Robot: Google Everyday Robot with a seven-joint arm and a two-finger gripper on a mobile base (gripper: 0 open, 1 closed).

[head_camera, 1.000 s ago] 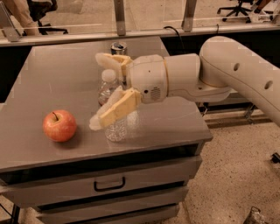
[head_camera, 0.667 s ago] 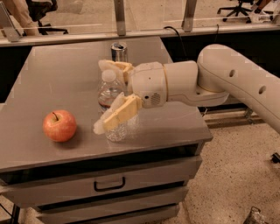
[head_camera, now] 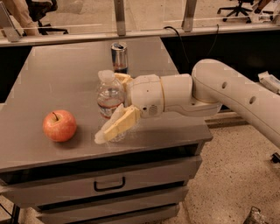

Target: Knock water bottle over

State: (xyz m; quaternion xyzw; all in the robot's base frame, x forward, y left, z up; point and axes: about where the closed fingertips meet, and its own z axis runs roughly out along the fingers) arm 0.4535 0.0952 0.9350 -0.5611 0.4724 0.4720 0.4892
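The water bottle (head_camera: 109,95) is clear with a white cap and a red label band. It stands upright near the middle of the grey table top (head_camera: 57,78). My gripper (head_camera: 110,107) reaches in from the right, and its cream fingers straddle the bottle. One finger (head_camera: 117,125) lies in front of the bottle's lower part, the other (head_camera: 124,78) sits behind it near the neck. The gripper is open around the bottle; whether the fingers touch it I cannot tell.
A blue-and-silver drink can (head_camera: 119,57) stands just behind the bottle. A red apple (head_camera: 60,125) lies to the bottle's left near the front edge. Drawers with a handle (head_camera: 109,183) sit below the top. A railing and an office chair (head_camera: 238,8) are beyond the table.
My gripper has dropped lower, with the front finger now near the bottle's base. The bottle still stands upright in the same spot.
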